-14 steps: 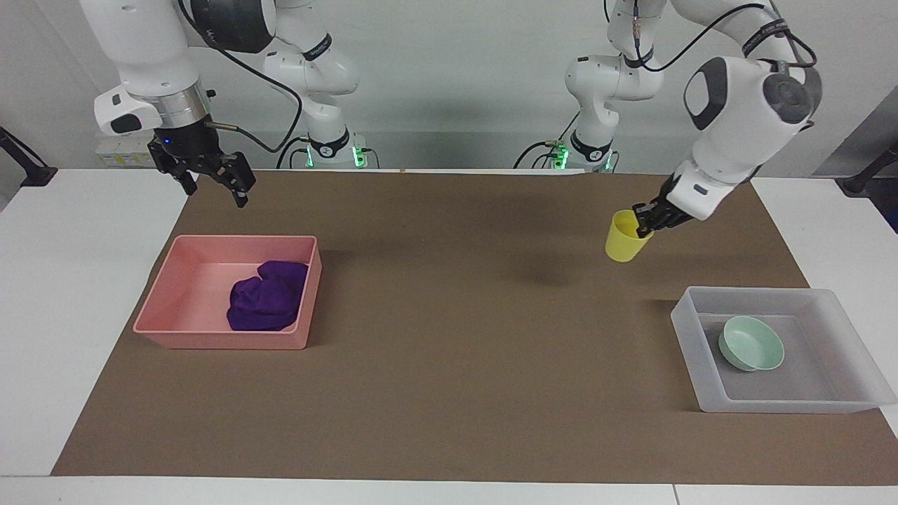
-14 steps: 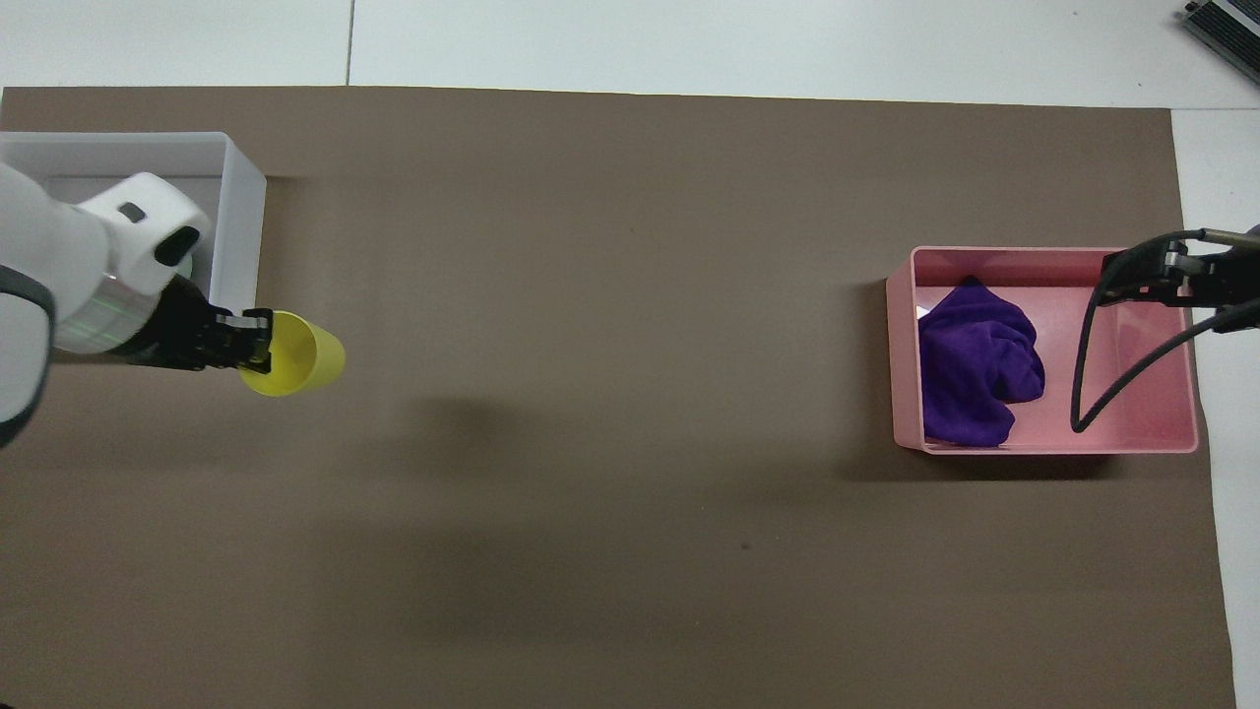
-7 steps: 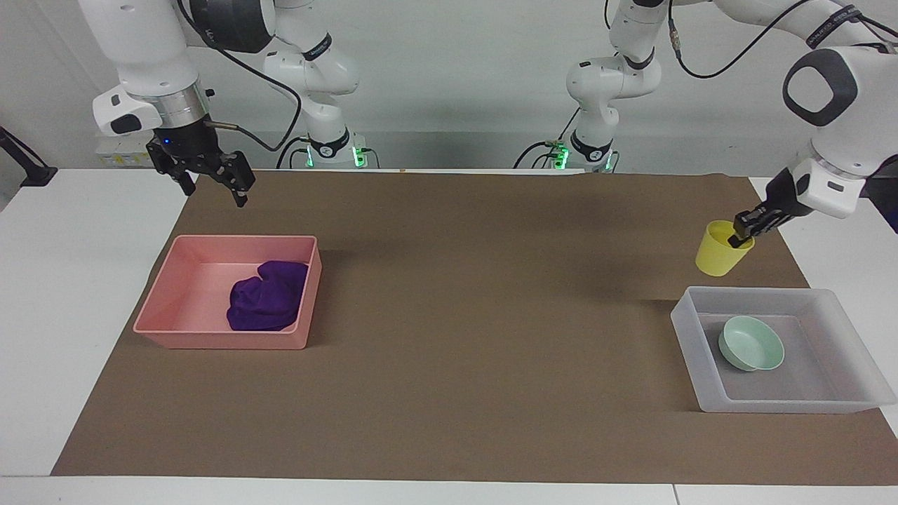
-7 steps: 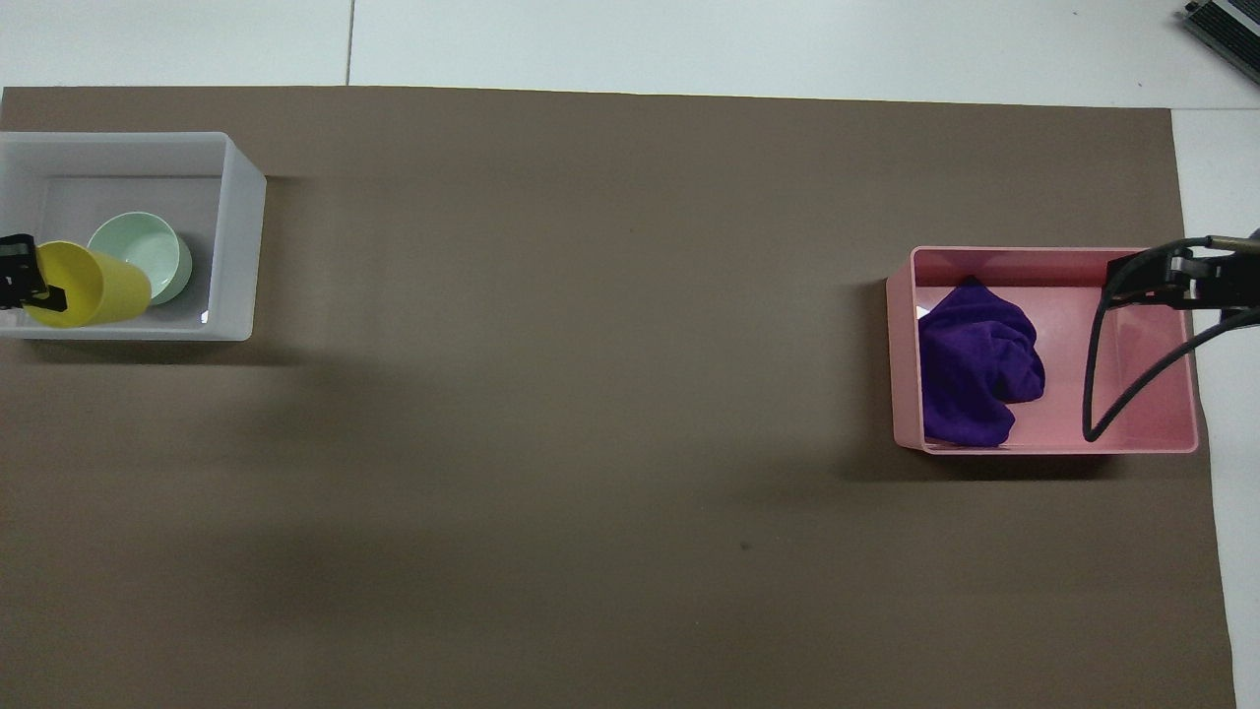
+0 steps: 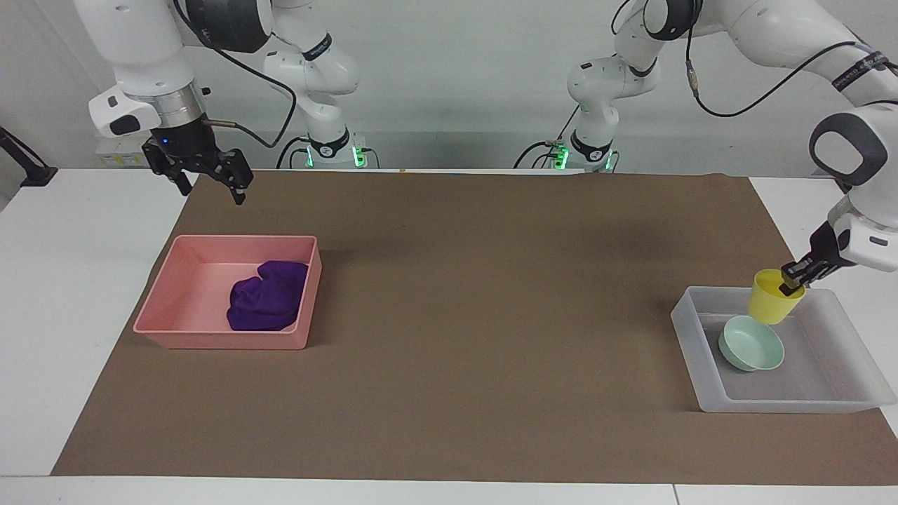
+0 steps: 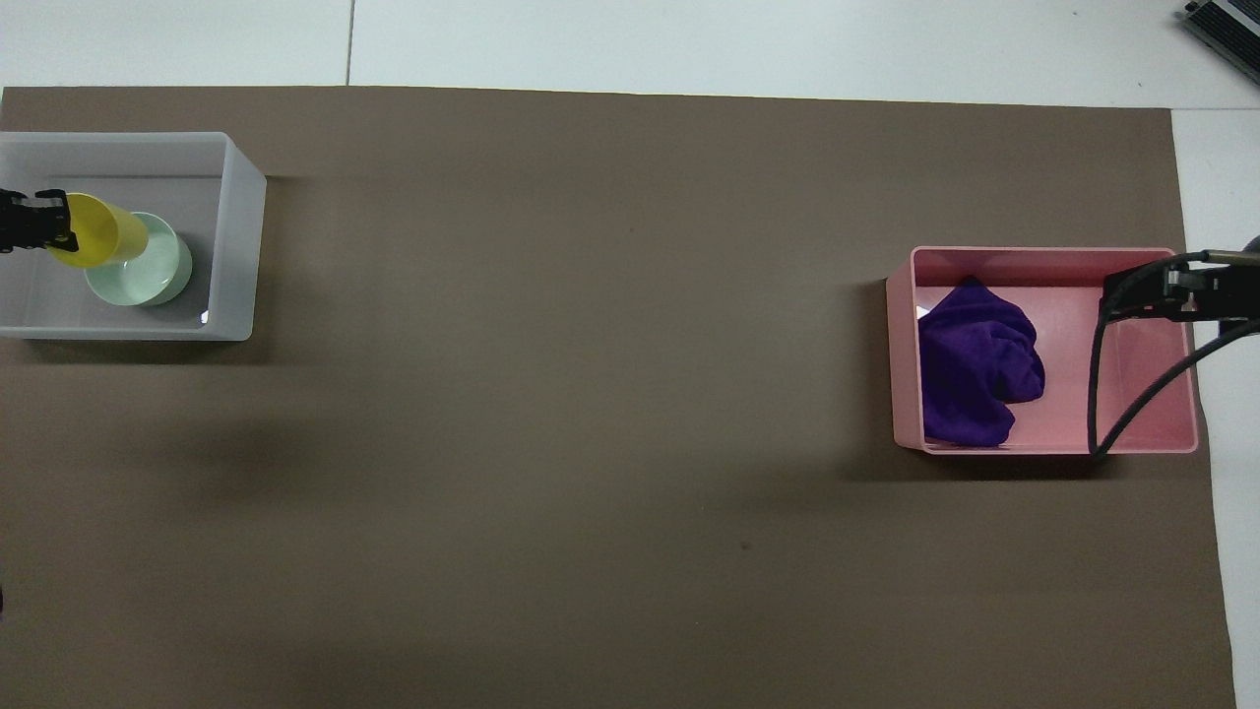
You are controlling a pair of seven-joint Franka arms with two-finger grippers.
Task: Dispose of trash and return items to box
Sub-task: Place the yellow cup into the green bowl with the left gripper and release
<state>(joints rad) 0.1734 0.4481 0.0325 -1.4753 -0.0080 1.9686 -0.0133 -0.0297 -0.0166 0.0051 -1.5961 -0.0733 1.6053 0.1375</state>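
Left gripper [image 5: 793, 279] pinched shut on the rim of the yellow cup [image 5: 774, 298], holding it tilted over the frosted box [image 5: 691, 335] at the left arm's end of the table. Mint bowl [image 5: 752, 344] lay on the box floor, directly beneath and just beside the cup's base; setting the cup down probably means putting it in the bowl. Purple rag [image 5: 267, 304] sat in the pink tub [image 5: 172, 294]. Right gripper [image 5: 205, 182] waited, jaws wide and empty, above the mat's edge near the pink tub.
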